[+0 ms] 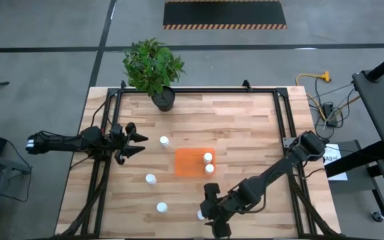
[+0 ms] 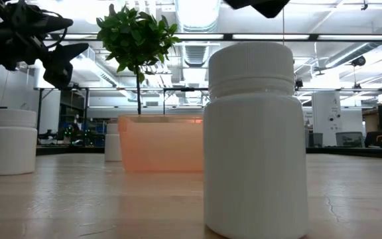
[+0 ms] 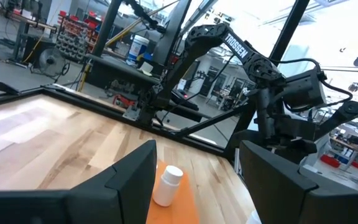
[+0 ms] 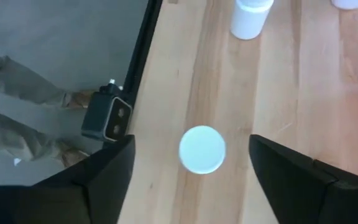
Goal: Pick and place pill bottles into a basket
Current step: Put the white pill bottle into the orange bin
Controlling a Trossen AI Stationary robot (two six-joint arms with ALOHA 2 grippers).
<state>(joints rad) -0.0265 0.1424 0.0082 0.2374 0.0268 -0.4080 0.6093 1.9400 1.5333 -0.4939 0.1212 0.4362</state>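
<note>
The orange basket (image 1: 191, 163) lies mid-table with two white pill bottles (image 1: 209, 163) standing in its right end. Other bottles stand on the table: one left of the basket (image 1: 164, 141), two toward the near left (image 1: 151, 178) (image 1: 162, 207), and one at the near edge (image 1: 201, 215), which looms large in the low view (image 2: 255, 139). My right gripper (image 1: 207, 213) hangs open over that near bottle; its cap (image 4: 202, 149) shows between the fingers, and the gripper is clear of the bottle. My left gripper (image 1: 135, 141) is open and empty, raised left of the basket.
A potted plant (image 1: 155, 67) stands at the table's far edge. Black frame rails (image 1: 105, 167) run along the left and right sides. A small black camera (image 4: 106, 118) sits at the near edge by the right gripper. Bare wood lies right of the basket.
</note>
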